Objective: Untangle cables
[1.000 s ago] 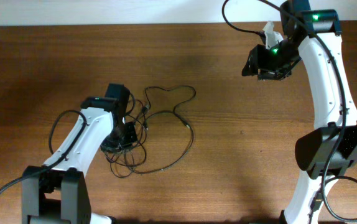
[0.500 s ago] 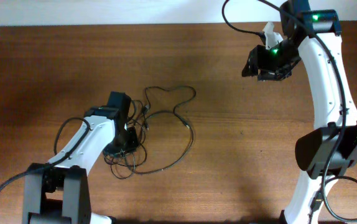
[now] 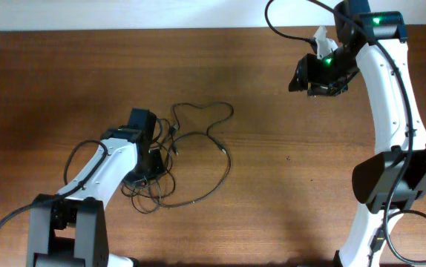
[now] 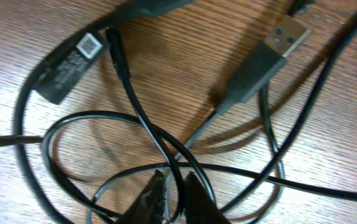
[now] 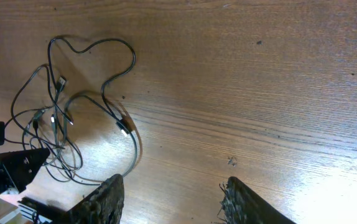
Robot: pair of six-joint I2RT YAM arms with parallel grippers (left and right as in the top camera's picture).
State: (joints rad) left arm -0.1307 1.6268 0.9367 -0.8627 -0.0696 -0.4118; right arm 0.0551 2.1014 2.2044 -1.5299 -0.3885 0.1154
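Observation:
The cables lie in a loose black tangle left of the table's middle. My left gripper is down on the tangle's left side. In the left wrist view its tips are pinched almost together, with one thin strand of the cables between them. A USB plug lies just beyond, flat on the wood. My right gripper hangs high at the back right, far from the tangle. It stands open with only bare wood between its fingers. The cables show at its upper left.
The brown wooden table stretches out on all sides of the tangle. A small dark speck marks the wood below the right gripper. The left arm's own thick cable loops over its forearm.
The left arm has shifted slightly right onto the tangle. Its jaws closed in on a strand. The right arm has not moved.

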